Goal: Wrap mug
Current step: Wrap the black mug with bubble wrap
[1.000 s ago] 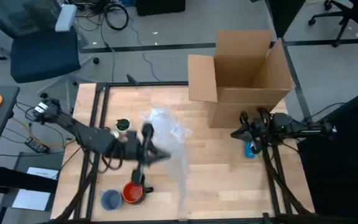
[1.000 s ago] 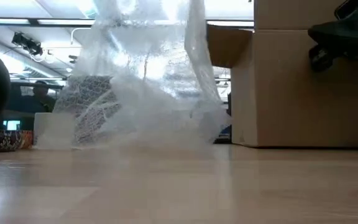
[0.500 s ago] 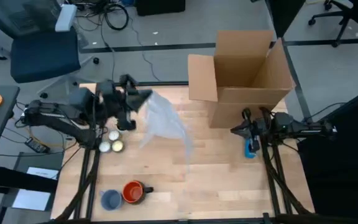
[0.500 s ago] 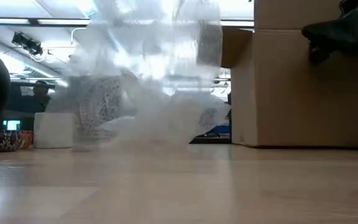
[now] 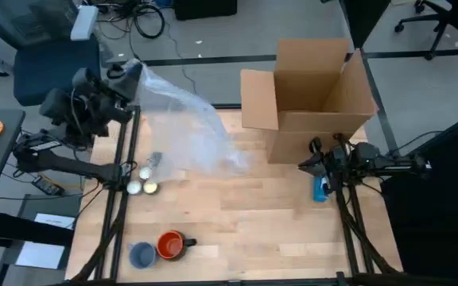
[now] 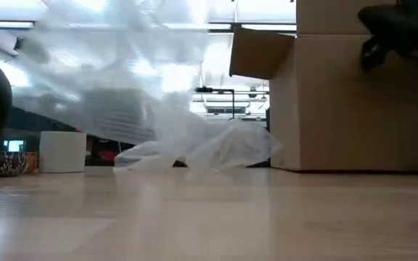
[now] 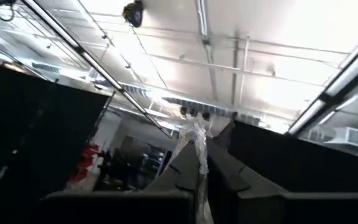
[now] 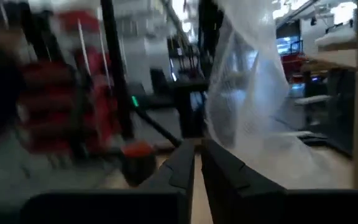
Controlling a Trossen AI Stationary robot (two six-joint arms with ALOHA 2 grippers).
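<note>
While the mug (image 5: 171, 245) sits orange near the front left of the counter (image 5: 277, 222), handle to the right, nothing covers it.
- Cup (image 5: 141, 254): grey-blue, touching or just beside the mug on its left.
- Wrap (image 5: 185, 131): clear bubble sheet, well apart from the mug. One end is raised past the counter's far left corner; the other end trails on the wood beside the box. In the low view it hangs as a wide haze (image 6: 122, 101) across the left and middle, with the lower end bunched on the counter.
- Left gripper (image 5: 130, 73): lifted off the counter's far left corner, clenched on the wrap's corner; the left wrist view shows a strip of wrap pinched between the closed fingers (image 7: 185, 168).
- Right gripper (image 5: 307, 167): low at the right side of the counter, just before the box, fingers nearly together with nothing between them.
- Box (image 5: 312, 95): cardboard, open-topped, flaps up, far right of the counter.
- Round pots or jars: small cluster near the left edge, between wrap and mug.
- Blue item (image 5: 320, 191): beside the right gripper; kind unclear.
- Chair (image 5: 54, 67): dark blue, on the floor beyond the left arm.
</note>
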